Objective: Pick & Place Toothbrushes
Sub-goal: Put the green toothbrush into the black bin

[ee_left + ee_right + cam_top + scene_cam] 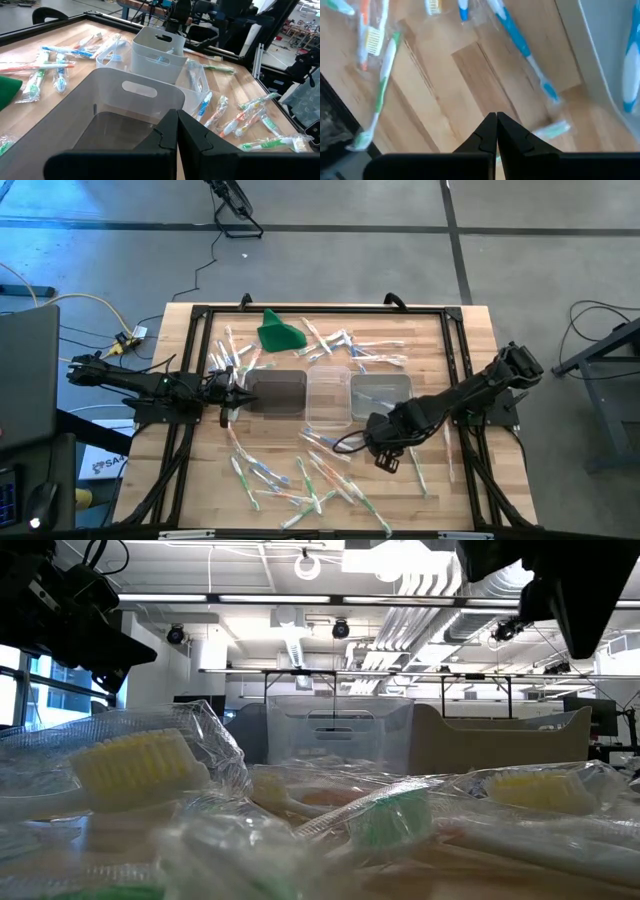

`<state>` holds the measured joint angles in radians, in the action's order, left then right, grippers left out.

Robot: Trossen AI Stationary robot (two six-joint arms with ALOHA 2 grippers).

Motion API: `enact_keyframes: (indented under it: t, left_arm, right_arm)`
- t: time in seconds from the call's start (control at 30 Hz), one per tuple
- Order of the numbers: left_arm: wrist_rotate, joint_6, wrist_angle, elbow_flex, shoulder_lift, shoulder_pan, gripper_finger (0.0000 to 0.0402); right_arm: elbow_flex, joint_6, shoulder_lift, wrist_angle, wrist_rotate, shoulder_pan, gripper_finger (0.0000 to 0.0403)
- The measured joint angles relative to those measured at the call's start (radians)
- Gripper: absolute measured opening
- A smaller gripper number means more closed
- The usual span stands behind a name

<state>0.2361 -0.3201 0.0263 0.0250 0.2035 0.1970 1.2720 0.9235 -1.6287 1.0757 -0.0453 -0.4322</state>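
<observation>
Wooden planks make up the tabletop (200,470), framed by black rails, with many thin plastic toothbrushes in clear wrappers (290,490) scattered at its near and far edges around three small rectangular tubs (328,395) set in a row at the middle. A solid green cloth-like lump (278,332) lies near the far edge.

The right gripper (388,463) hangs low over the planks just beside the right-hand tub, jaws pressed together on nothing; in its wrist view a blue-and-white toothbrush (522,45) and a green-and-white one (382,82) lie close ahead, untouched. The left gripper (236,392) waits at the left-hand tub's end, jaws likewise closed and empty.

To pick well, the right jaws should probably spread first, turn square across one handle, and descend on a brush lying apart from its neighbours, since slippery wrappers may slide or drag a second brush along.
</observation>
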Motion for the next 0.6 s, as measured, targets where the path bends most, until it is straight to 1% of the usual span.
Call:
enact_keyframes:
  t: [0.2, 0.27, 0.43, 0.6]
  left_arm:
    - [0.0, 0.0, 0.0, 0.0, 0.0, 0.0, 0.0]
    - [0.0, 0.0, 0.0, 0.0, 0.0, 0.0, 0.0]
    - [0.0, 0.0, 0.0, 0.0, 0.0, 0.0, 0.0]
    - [0.0, 0.0, 0.0, 0.0, 0.0, 0.0, 0.0]
  right_arm:
    - [0.0, 0.236, 0.0, 0.081, 0.043, -0.003, 0.0003]
    - [0.0, 0.308, 0.0, 0.11, 0.041, -0.003, 0.0003]
    - [0.0, 0.499, 0.0, 0.155, -0.004, -0.005, 0.0003]
    - [0.0, 0.576, 0.0, 0.185, -0.048, -0.011, 0.0003]
